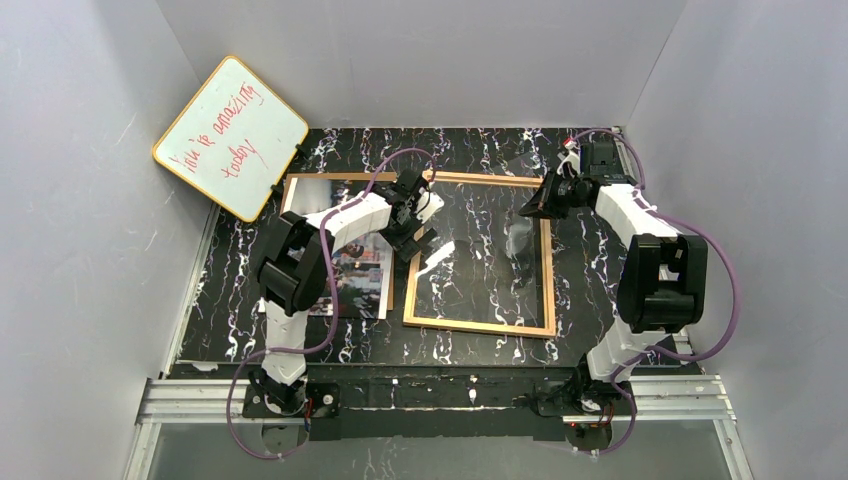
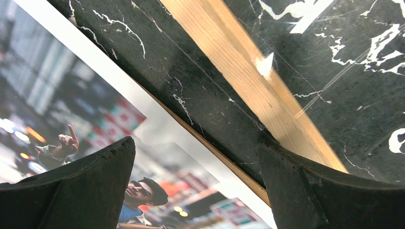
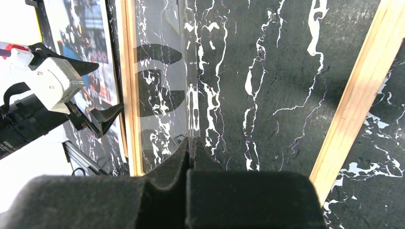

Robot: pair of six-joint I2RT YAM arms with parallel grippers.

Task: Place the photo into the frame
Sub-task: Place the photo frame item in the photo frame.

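The light-wood frame [image 1: 480,327] lies flat in the middle of the table. My right gripper [image 1: 535,205] is at its far right corner, shut on the edge of the clear pane [image 3: 191,95], which stands tilted up out of the frame. The photo [image 1: 350,275] lies face up left of the frame, on a thin brown board. My left gripper [image 1: 425,230] is open and low over the gap between the photo [image 2: 71,105] and the frame's left rail [image 2: 248,81]. It holds nothing.
A yellow-rimmed whiteboard [image 1: 230,135] with red writing leans at the back left. Grey walls close in the table on three sides. The left arm lies across the photo's upper part. The table top is black marble pattern.
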